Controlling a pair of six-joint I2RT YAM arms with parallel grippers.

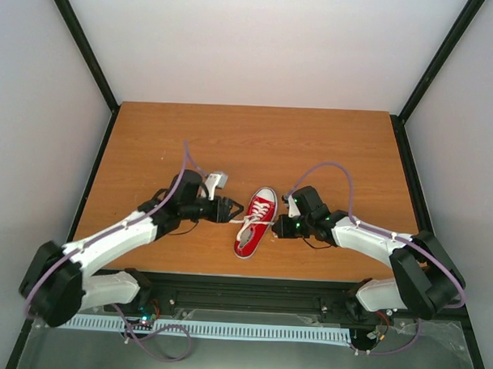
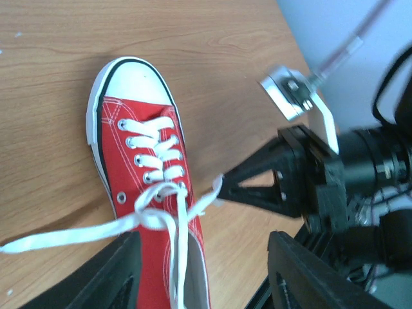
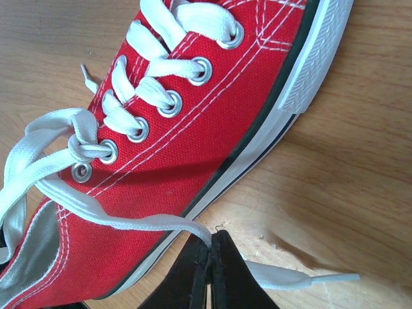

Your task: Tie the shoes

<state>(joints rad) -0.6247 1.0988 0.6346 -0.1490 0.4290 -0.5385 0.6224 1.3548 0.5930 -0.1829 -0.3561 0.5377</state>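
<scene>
Red sneaker lying near the front middle of the table, toe toward the far side, flanked by both tools.

Right tool clamped narrow on one white lace, just off the sole rim. Left tool spread wide just beside the sneaker, gripping nothing. Other lace end trailing loose across the wood. Laces crossed loosely at the top eyelets. Purple cables looping along both arms. Wood-grain table top, white walls on three sides, black frame posts at the corners.
</scene>
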